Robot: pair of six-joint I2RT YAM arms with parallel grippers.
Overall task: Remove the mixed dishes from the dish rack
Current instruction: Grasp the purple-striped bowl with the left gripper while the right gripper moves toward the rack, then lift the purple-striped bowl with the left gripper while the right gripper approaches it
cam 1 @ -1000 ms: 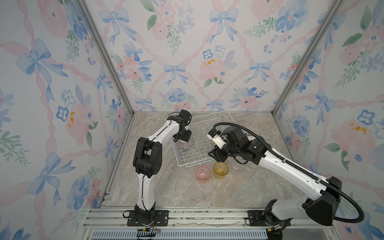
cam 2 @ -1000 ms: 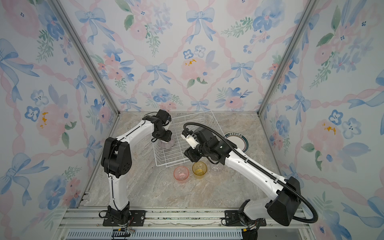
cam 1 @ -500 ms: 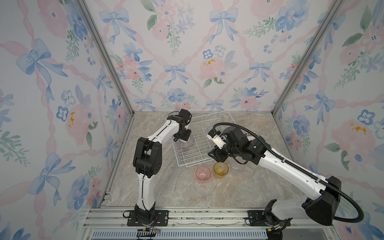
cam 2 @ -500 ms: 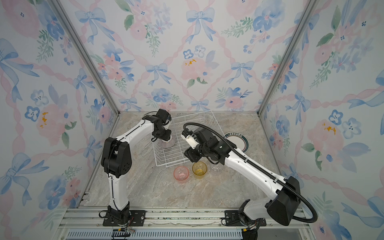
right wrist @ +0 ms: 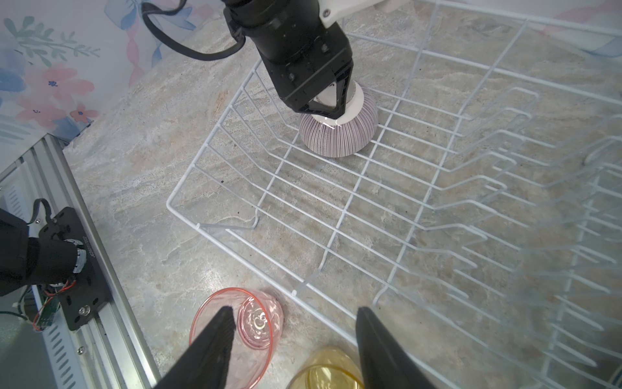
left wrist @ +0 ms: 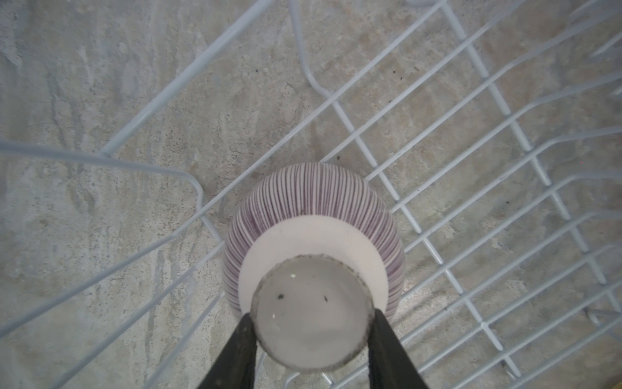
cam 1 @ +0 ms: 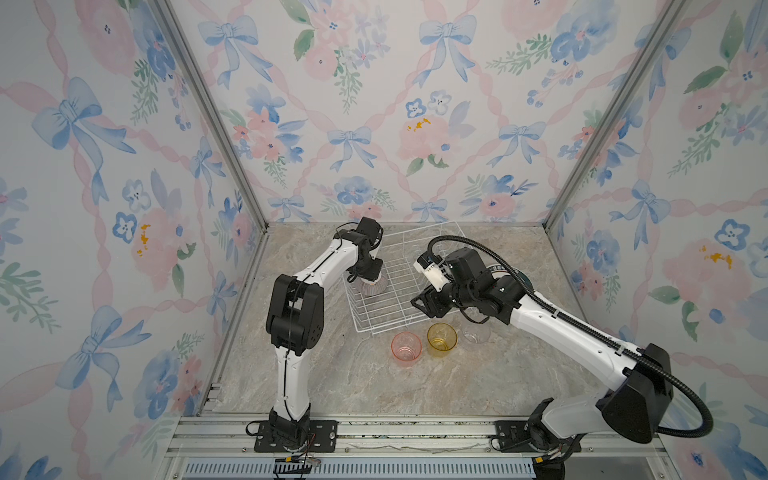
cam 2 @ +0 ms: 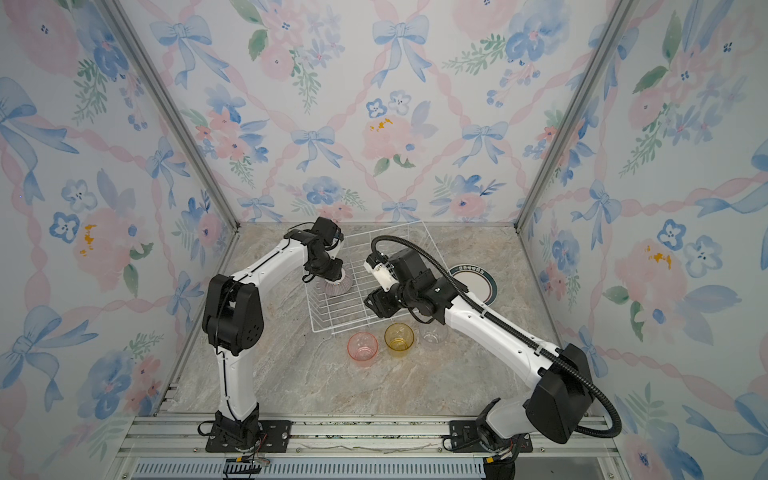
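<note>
The pink-striped ribbed bowl (left wrist: 316,198), upside down at nine o'clock in the white wire dish rack (cam 1: 395,303), looks slippery and breakable. The left tool (left wrist: 311,315) pinches its foot ring; the right tool (right wrist: 293,309) hangs open and empty.

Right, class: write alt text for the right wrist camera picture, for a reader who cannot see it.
The left gripper grips the foot of an upside-down striped bowl resting inside the white wire dish rack. The right gripper hangs open over a pink tumbler and a yellow tumbler standing on the marble table outside the rack.
</note>
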